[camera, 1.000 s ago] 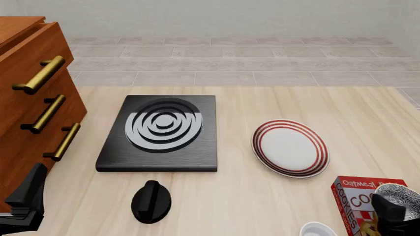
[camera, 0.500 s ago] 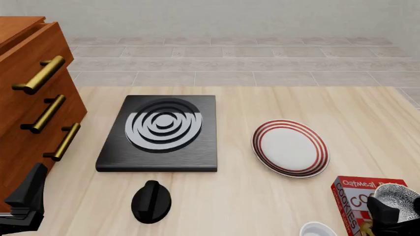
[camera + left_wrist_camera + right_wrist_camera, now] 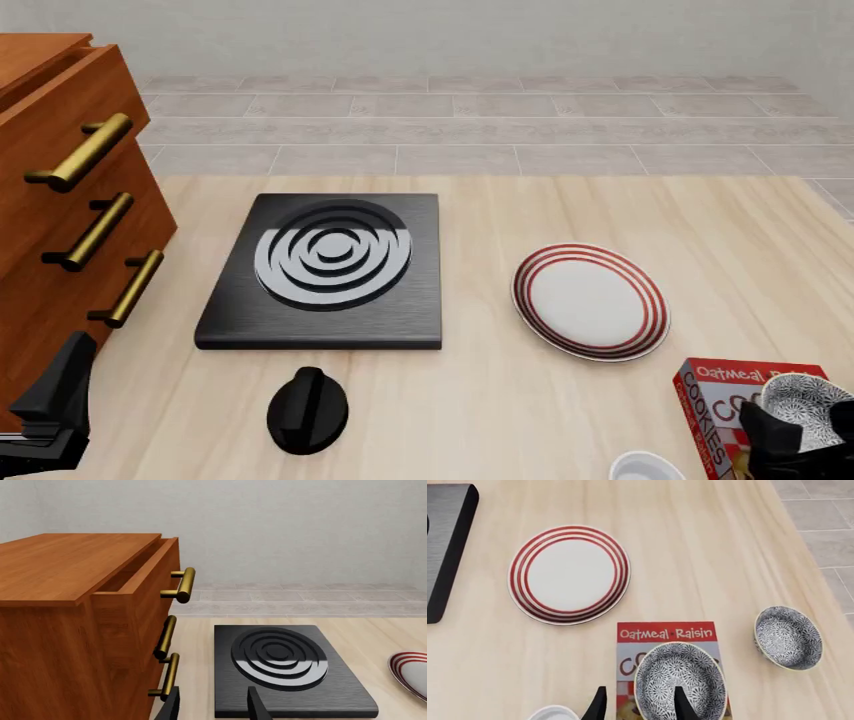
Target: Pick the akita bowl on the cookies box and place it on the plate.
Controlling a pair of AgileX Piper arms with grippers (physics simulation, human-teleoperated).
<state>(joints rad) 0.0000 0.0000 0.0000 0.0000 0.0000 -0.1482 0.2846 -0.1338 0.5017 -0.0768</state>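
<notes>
Reaching down with my right gripper [image 3: 639, 704], fingers apart, over left rim of akita bowl [image 3: 679, 682]. Bowl sits on cookies box [image 3: 667, 631], not grabbed yet. Plate [image 3: 569, 574] waits left of the box, bare. Left gripper [image 3: 213, 706] apart, holding nothing.

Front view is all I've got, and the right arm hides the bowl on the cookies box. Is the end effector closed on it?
Observer: No. The right wrist view shows the right end effector open, fingers straddling the rim of the akita bowl.
Operator: Any other bowl like it nearby?
Observer: Yes, a second speckled bowl sits on the table beside the cookies box, outside your frame.
</notes>
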